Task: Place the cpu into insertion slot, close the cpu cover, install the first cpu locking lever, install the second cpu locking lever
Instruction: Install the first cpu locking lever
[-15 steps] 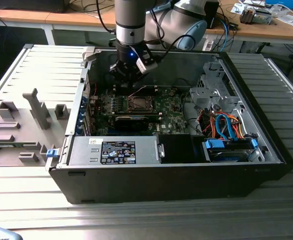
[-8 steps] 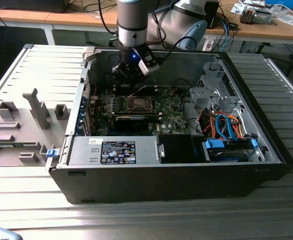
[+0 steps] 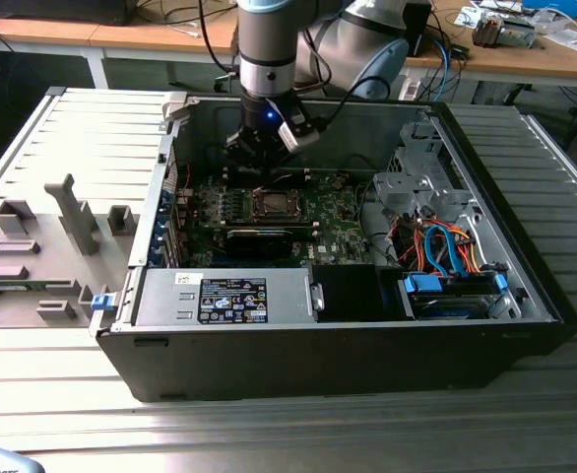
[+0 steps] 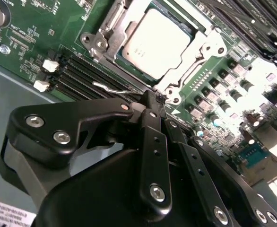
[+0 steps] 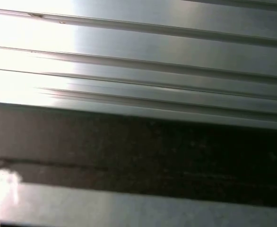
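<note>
In the second wrist view the silvery cpu (image 4: 155, 40) lies in the insertion slot (image 4: 129, 71) on the green board. The cpu cover (image 4: 197, 59) lies flat around it, its window framing the chip. A thin wire locking lever (image 4: 111, 88) stands out from the slot's near edge, its free end over the memory slots. The black fingers (image 4: 150, 137) are shut together, their tips touching the lever's end beside the slot. In the exterior view the gripper (image 3: 259, 150) hangs inside the open computer case, just behind the slot (image 3: 272, 204).
Narrow black memory slots (image 4: 82, 73) lie beside the socket. A long black card (image 3: 259, 239), a grey power supply (image 3: 224, 296) and a drive cage with blue and orange cables (image 3: 446, 246) crowd the case. A ribbed metal surface (image 5: 138, 56) shows in the first wrist view.
</note>
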Controlling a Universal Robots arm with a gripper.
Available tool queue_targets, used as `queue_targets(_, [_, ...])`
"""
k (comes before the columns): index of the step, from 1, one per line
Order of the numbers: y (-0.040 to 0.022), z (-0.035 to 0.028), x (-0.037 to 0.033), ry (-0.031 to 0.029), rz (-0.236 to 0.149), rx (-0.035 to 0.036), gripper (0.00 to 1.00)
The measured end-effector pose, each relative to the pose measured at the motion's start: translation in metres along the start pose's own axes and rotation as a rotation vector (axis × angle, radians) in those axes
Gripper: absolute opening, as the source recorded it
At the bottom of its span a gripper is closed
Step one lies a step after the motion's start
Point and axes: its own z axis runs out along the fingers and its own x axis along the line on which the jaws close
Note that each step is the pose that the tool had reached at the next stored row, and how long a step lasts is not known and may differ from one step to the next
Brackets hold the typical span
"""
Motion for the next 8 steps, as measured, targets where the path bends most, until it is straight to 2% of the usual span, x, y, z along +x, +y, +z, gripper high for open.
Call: queue_targets(8, [-0.0012,0.0072,-0.0116,0.0016,0.0,-0.0001,0.11])
